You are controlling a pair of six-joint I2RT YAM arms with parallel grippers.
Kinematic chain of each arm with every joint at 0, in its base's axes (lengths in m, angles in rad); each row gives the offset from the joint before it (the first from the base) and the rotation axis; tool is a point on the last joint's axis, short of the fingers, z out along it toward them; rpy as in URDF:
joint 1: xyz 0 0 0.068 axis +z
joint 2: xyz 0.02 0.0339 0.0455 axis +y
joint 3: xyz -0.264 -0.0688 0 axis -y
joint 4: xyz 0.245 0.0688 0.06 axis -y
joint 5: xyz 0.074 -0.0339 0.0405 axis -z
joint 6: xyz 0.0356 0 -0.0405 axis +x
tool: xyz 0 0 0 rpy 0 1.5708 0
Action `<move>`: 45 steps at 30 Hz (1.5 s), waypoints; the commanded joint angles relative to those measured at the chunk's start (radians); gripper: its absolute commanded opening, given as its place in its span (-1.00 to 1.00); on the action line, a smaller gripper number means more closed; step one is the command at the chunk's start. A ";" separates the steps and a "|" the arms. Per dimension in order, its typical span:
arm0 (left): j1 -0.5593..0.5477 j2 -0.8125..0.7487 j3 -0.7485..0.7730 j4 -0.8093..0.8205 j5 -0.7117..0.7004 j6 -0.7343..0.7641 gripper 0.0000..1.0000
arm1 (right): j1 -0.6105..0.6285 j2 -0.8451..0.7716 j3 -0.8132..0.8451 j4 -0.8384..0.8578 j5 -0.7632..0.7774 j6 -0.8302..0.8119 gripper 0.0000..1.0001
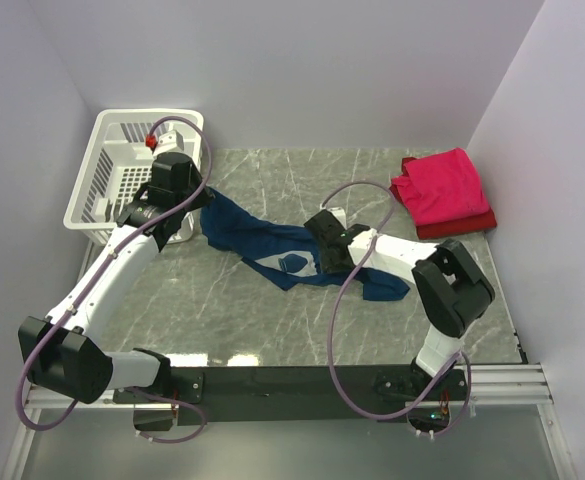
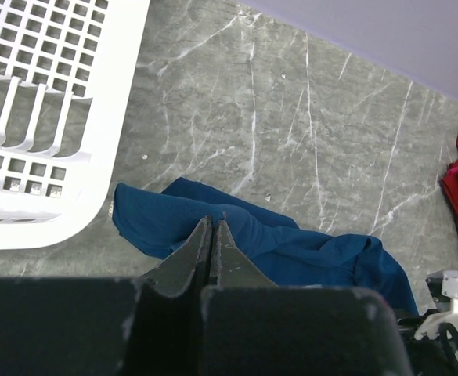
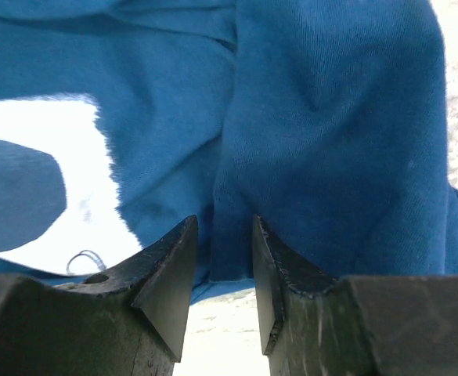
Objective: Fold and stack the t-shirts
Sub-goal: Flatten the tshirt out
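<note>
Checking the top view first: spotting the navy shirt (image 1: 262,240) sprawling in a rumpled strip across the middle of the table (image 1: 272,330), running from about 10 o'clock toward 4 o'clock. Also catching the folded red shirts (image 1: 442,190) stacked out at 2 o'clock, well apart from the blue one, plus a white basket (image 1: 84,195) sitting at 10 o'clock.

Switching to the left wrist camera: seeing the left claw (image 2: 213,223) pinched fully closed, tips hanging over the shirt's 10 o'clock end, near the basket. Honestly not managing to tell whether any cloth is caught in there. Getting only a sliver of the red stack at the right edge.

Switching to the right wrist camera: seeing the right claw (image 3: 222,235) standing partly open, with a fold of blue cloth sitting in the gap by the tips. Not being able to say whether it's squeezing anything. Also picking up the white print (image 3: 64,180) nice and close on the left, showing only as a small pale patch from above.
</note>
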 commanded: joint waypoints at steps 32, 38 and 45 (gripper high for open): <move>0.012 -0.039 0.430 -0.087 0.039 0.053 -0.99 | -0.198 -0.592 0.469 -0.228 0.381 -0.218 -1.00; 0.020 -0.024 0.671 -0.164 0.099 0.089 -0.99 | -0.210 -0.629 0.746 -0.240 0.416 -0.355 -1.00; 0.020 -0.116 0.853 -0.187 0.205 0.080 -0.99 | -0.210 -0.674 1.002 -0.330 0.399 -0.413 -1.00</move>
